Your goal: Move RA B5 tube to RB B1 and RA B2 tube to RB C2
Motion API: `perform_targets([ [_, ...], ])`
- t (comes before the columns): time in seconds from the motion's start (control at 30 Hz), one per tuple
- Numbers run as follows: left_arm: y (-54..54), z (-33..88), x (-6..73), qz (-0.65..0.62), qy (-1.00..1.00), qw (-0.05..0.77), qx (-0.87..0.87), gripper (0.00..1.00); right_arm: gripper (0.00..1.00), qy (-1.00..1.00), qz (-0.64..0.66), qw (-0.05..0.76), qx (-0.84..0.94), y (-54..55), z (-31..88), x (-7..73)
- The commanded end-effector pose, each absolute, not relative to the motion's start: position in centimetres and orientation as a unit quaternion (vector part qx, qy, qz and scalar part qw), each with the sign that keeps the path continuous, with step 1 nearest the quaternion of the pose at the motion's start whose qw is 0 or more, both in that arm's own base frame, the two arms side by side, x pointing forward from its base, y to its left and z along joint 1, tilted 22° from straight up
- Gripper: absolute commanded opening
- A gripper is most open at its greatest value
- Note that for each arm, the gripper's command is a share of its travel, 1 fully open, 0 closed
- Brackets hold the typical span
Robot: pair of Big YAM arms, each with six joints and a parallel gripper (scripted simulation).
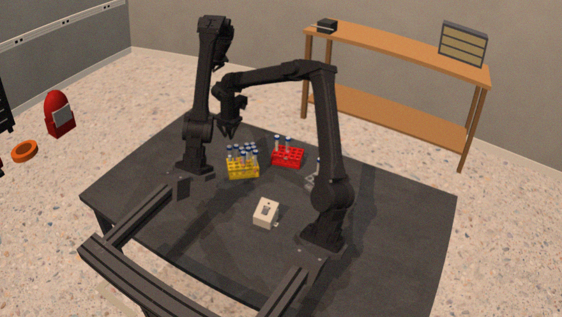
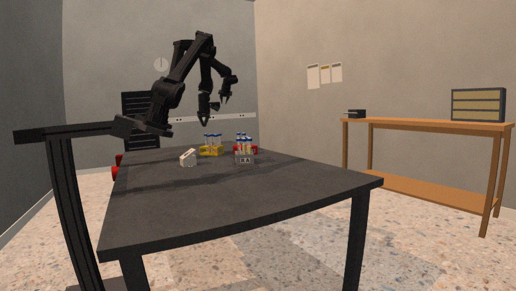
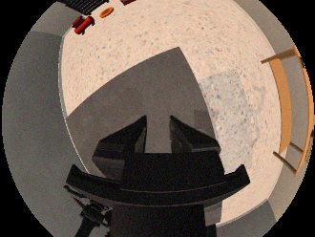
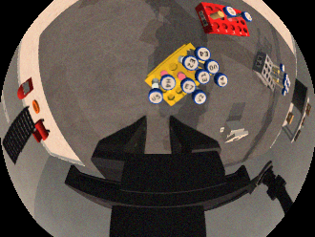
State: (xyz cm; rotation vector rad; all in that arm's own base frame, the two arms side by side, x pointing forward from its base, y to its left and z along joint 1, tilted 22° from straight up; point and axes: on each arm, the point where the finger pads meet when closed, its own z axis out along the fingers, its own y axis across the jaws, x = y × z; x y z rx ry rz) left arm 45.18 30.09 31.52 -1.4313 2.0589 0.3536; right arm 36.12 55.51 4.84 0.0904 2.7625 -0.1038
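Tubes, slim and clear with blue caps, are my errand, and some stand in the grey rack RA. I can't read their wells, so I can't say whether the B5 and B2 ones are among them or already moved.

Nearest the bases on the dark tabletop, inward from the near edge, sits a pale sloped box, which I take for the DONE control. I see no glowing lamp on it, so I judge the press is still owed.

Farther in, toward the left end, the yellow rack RB carries a crowd of blue-capped tubes; whether B1 and C2 are rightly filled I cannot tell. RA stands near the middle of the table, and a red rack lies beyond and between them, toward the far edge.

My right gripper hangs beyond RB's far side, above its tubes, its fingers parted a little with nothing between them. My left gripper is high toward the left end, also partly spread and empty. Next, I judge, comes a check of both wells before any press.
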Motion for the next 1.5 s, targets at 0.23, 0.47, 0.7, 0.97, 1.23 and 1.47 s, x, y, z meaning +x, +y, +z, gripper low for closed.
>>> perform_targets([
  [0.23,30.4,33.5,45.6,0.131,0.769,0.318,-0.539,0.3,0.3,0.979,-0.012,0.2,0.045,57.3,9.4,37.0],
  [0.47,30.4,33.5,45.6,0.131,0.769,0.318,-0.539,0.3,0.3,0.972,0.001,0.198,0.13,52.9,9.3,37.9],
  [0.7,30.4,33.5,45.6,0.131,0.769,0.318,-0.539,0.3,0.3,0.957,0.017,0.198,0.21,49.8,9.8,39.0],
  [0.97,30.4,33.5,45.6,0.131,0.769,0.318,-0.539,0.3,0.3,0.939,0.031,0.197,0.281,44.8,10.7,40.7],
  [1.23,30.4,33.5,45.6,0.131,0.769,0.318,-0.539,0.3,0.3,0.942,0.028,0.198,0.271,41.1,11.4,42.0],
  [1.47,30.4,33.5,45.6,0.131,0.769,0.318,-0.539,0.3,0.3,0.942,0.027,0.199,0.27,36.7,12.2,43.5],
])
